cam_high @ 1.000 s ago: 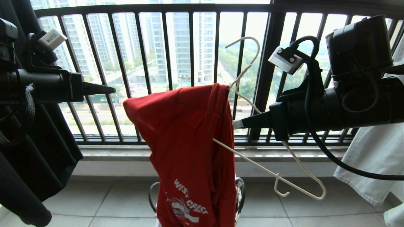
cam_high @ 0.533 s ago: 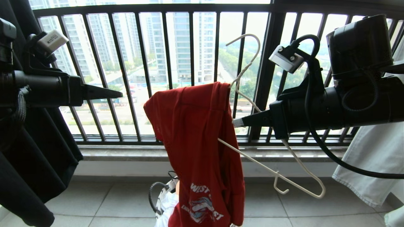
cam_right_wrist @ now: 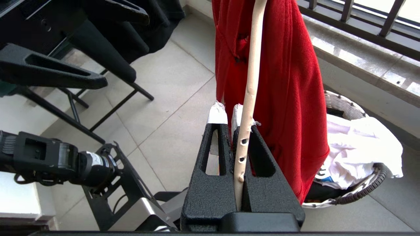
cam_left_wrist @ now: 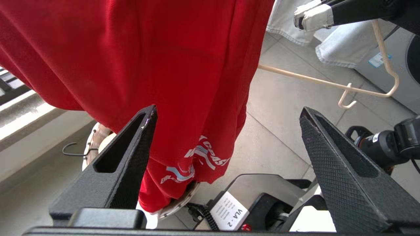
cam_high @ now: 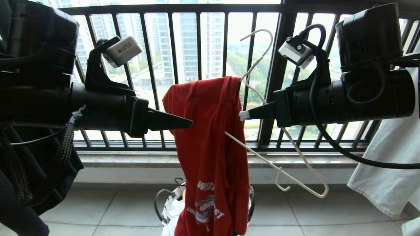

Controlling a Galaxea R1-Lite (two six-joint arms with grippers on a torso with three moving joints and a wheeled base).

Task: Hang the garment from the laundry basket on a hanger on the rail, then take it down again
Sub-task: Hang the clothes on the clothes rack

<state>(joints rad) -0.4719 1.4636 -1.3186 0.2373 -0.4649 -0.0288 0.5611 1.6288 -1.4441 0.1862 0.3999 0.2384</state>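
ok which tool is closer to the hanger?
Right. The right tool is clamped on the hanger; the left tool is open beside the red shirt, off the hanger.

garment (cam_high: pixel 210 137): hem cut off below | laundry basket (cam_high: pixel 160 203): mostly hidden behind garment

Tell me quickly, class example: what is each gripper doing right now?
Left gripper: open, holding nothing, beside the red T-shirt.
Right gripper: shut on the wire hanger, which carries the T-shirt.
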